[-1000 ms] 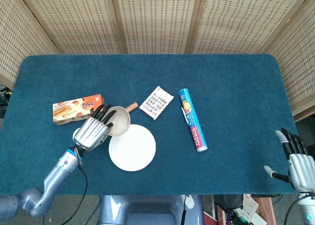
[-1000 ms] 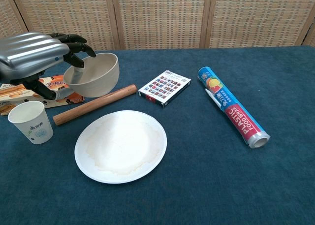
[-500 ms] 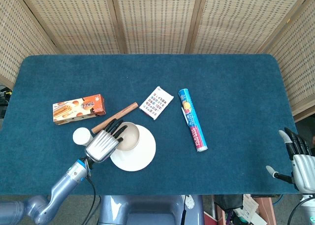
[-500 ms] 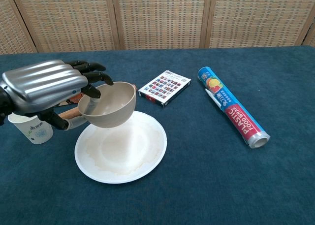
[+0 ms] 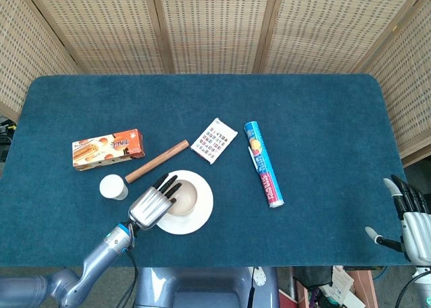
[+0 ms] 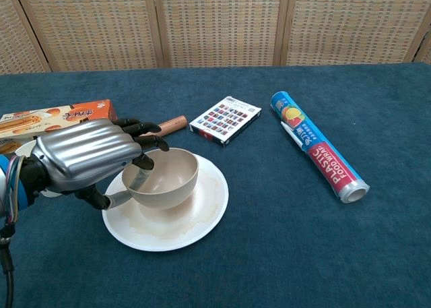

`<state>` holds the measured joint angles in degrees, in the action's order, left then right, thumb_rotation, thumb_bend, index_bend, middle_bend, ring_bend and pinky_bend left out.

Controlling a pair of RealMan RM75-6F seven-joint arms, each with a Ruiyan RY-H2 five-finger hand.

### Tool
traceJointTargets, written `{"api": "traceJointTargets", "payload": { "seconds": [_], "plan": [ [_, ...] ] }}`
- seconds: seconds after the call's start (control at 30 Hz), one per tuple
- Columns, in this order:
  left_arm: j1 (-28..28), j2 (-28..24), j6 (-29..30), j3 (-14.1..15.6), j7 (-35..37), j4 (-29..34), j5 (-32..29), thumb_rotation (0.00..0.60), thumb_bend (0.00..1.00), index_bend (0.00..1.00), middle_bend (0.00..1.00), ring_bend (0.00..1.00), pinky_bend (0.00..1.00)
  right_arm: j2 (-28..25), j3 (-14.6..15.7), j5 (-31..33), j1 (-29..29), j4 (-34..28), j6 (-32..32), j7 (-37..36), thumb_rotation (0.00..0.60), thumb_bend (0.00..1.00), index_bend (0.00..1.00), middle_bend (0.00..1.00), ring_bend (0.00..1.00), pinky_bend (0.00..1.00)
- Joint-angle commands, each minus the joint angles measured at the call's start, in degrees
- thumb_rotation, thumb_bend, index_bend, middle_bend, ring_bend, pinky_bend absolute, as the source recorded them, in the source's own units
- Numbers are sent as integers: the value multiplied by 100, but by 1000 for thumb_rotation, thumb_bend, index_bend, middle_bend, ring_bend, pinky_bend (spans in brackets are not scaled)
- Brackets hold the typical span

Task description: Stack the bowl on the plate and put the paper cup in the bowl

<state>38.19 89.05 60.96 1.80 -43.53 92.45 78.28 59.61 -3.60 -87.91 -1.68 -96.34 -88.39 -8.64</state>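
Note:
My left hand (image 5: 151,203) (image 6: 84,161) grips the near-left rim of the beige bowl (image 5: 188,195) (image 6: 168,178), fingers inside and thumb underneath. The bowl is upright over the middle of the white plate (image 5: 196,220) (image 6: 205,217), low on it or just above; I cannot tell whether they touch. The white paper cup (image 5: 113,187) stands upright left of the plate, apart from it; in the chest view my left hand hides it. My right hand (image 5: 409,217) hangs off the table's near right corner, fingers apart and holding nothing.
A wooden stick (image 5: 157,161) (image 6: 172,123) lies just behind the plate. An orange biscuit box (image 5: 108,148) (image 6: 54,117) is at the left. A small printed card box (image 5: 213,140) (image 6: 225,120) and a plastic-wrap roll (image 5: 263,164) (image 6: 316,146) lie to the right.
My left hand has carried the bowl from beside the biscuit box toward me and down over the plate. The cup, once covered by the hand, now shows in the head view. The right hand stays put.

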Motion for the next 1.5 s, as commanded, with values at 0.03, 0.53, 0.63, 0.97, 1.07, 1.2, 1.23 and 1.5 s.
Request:
{"api": "traceJointTargets", "payload": {
  "seconds": [0.03, 0.53, 0.63, 0.97, 1.07, 1.2, 1.23, 1.5],
  "plan": [
    [5, 39, -39, 4, -81, -16, -24, 600, 413, 616, 160, 0, 82, -12, -7, 6, 0, -3, -2, -16, 600, 145, 0, 0, 0, 0],
    [-11, -8, -143, 12, -431, 44, -196, 600, 413, 612, 115, 0, 55, -11, -2, -25, 19, -14, -38, -18, 600, 146, 0, 0, 0, 0],
    [4, -43, -144, -16, -424, 53, -181, 600, 413, 596, 99, 0, 45, -6, -5, -27, 17, -13, -40, -8, 600, 146, 0, 0, 0, 0],
    [-5, -130, -84, -93, -396, 113, -197, 600, 370, 445, 35, 0, 18, -10, -10, -25, 23, -15, -48, -11, 600, 145, 0, 0, 0, 0],
    [-24, -229, -32, -125, -297, 231, -173, 600, 349, 425, 31, 0, 17, -9, -13, -26, 24, -11, -53, -8, 600, 146, 0, 0, 0, 0],
    [-51, -425, 63, -163, -158, 435, -87, 600, 324, 420, 28, 0, 16, -9, -11, -18, 25, -12, -43, -11, 600, 145, 0, 0, 0, 0],
    [-65, -496, 106, -178, -116, 502, -60, 600, 325, 419, 28, 0, 15, -10, -14, -17, 26, -12, -48, -10, 600, 145, 0, 0, 0, 0],
    [-283, -1359, 535, -284, 380, 1160, 138, 600, 325, 419, 24, 0, 8, 1, -16, -9, 25, -8, -41, 13, 600, 145, 0, 0, 0, 0]
  ]
}}
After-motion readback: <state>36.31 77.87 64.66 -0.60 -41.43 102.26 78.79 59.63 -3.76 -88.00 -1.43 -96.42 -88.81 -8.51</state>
